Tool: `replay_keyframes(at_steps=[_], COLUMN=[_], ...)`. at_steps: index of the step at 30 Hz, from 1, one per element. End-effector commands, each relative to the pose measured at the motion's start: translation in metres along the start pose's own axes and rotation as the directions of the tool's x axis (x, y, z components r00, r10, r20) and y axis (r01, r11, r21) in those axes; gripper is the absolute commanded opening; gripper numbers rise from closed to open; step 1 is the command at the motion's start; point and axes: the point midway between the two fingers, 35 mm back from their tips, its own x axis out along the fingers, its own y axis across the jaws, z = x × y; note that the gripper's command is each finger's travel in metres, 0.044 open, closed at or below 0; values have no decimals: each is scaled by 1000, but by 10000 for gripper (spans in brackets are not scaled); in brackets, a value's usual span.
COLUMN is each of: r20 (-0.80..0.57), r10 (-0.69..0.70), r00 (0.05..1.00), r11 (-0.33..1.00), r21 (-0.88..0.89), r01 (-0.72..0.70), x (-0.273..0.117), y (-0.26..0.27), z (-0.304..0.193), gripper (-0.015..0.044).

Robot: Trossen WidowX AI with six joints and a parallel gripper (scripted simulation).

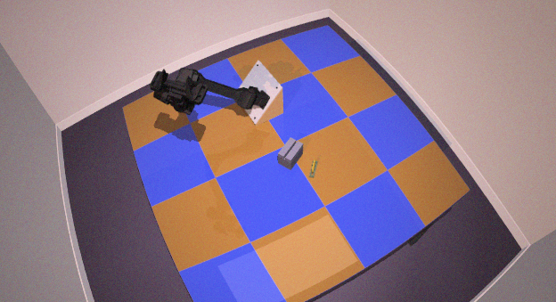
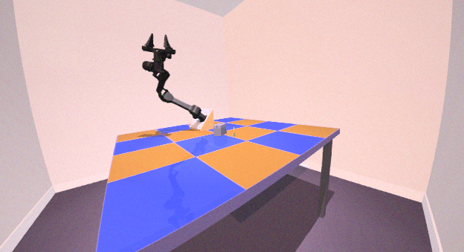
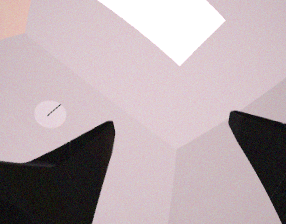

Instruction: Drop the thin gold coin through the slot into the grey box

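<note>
While the coin (image 1: 314, 167) is seen standing on edge in its dark-green holder (image 1: 313, 170), just beside the grey box (image 1: 290, 152), nothing of the task can be judged as done: the approach, the grasp, the carry and the drop through the slot (image 1: 290, 150) are all left. The end effector (image 2: 158, 42) is held high above the checkered surface (image 2: 238, 161), pointed upward, its fingers spread wide with nothing between them; only ceiling and upper walls are shown in the wrist view. The coin appears as a thin gold sliver, the box as a small matte block with a dark groove along its lid, and the surface as glossy blue and orange squares.
</note>
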Motion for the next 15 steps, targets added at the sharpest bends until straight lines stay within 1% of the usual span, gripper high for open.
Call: replay_keyframes(at_steps=[1,2,5,9,12,15], r20=[-5,-20,-95,-178,-212,-225], r10=[6,24,137,316,449,575], r00=[1000,1000,986,932,868,786], r11=[1000,998,946,778,620,463], r21=[15,60,307,611,773,882], r01=[-6,-23,-102,-147,-132,-86], x=[0,2,7,6,-1,-12], y=[3,10,56,125,178,229], z=[-1,-5,-24,-43,-50,-51], gripper=[374,347,269,164,161,161])
